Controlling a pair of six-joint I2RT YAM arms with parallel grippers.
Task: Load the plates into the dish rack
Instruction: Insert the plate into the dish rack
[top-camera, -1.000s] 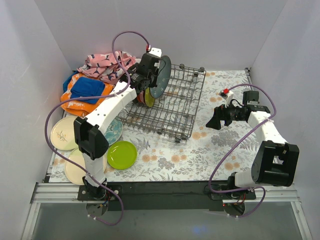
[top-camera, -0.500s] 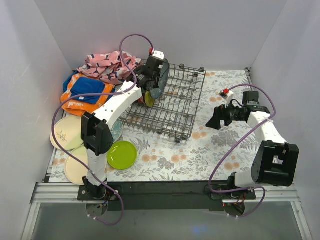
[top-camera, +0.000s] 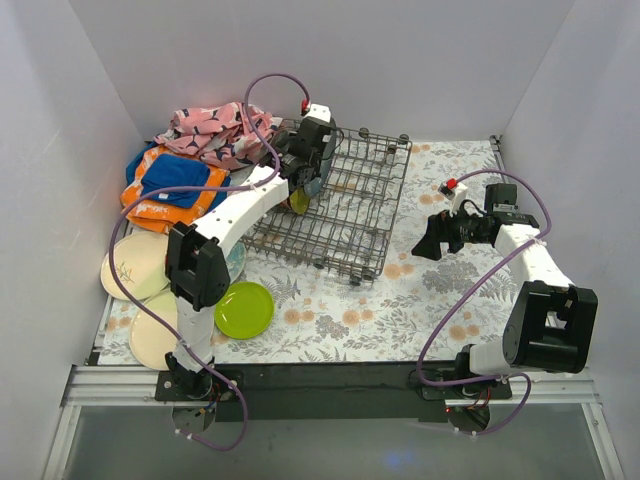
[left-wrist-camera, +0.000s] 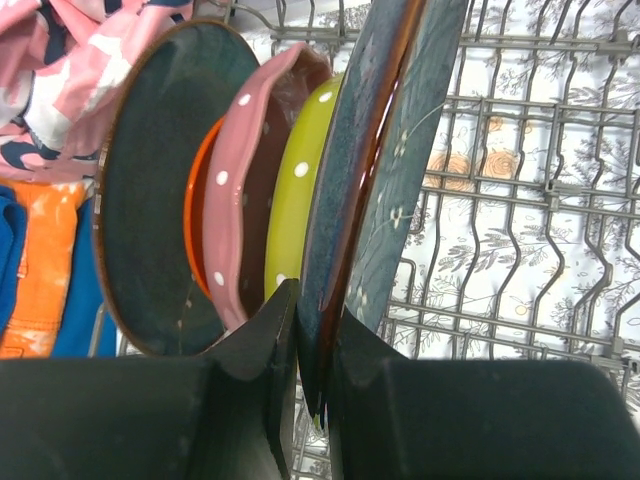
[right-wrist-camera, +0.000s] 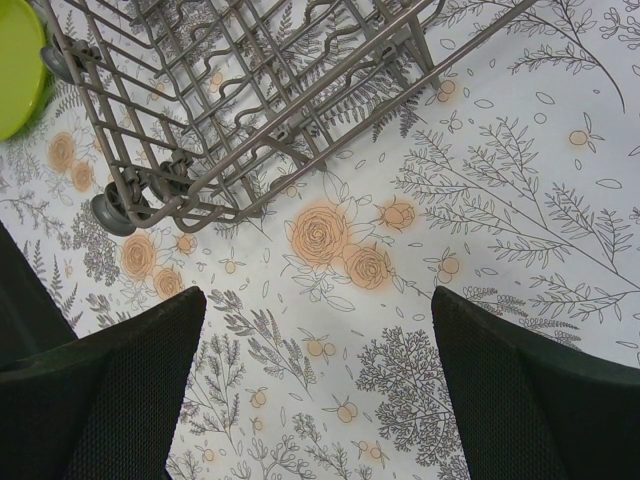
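My left gripper (left-wrist-camera: 318, 335) is shut on the rim of a blue-grey plate (left-wrist-camera: 400, 150), which stands on edge among the tines at the far left corner of the dish rack (top-camera: 350, 215). Beside it in the rack stand a lime dotted plate (left-wrist-camera: 298, 190), a pink dotted plate (left-wrist-camera: 240, 200), an orange plate (left-wrist-camera: 196, 225) and a dark teal plate (left-wrist-camera: 150, 200). In the top view the left gripper (top-camera: 305, 165) hides most of them. My right gripper (top-camera: 428, 240) hangs open over the floral cloth to the right of the rack, fingers (right-wrist-camera: 110, 400) wide apart and empty.
A lime green plate (top-camera: 243, 309), a cream sprig plate (top-camera: 130, 267) and another cream plate (top-camera: 150, 335) lie on the table at front left. Folded orange and blue cloths (top-camera: 170, 185) and a pink cloth (top-camera: 210, 130) are piled at the back left. White walls enclose the table.
The left gripper has moved a little to the right and down into the rack with the blue-grey plate, turning it edge-on next to the other plates. The right arm has not moved.
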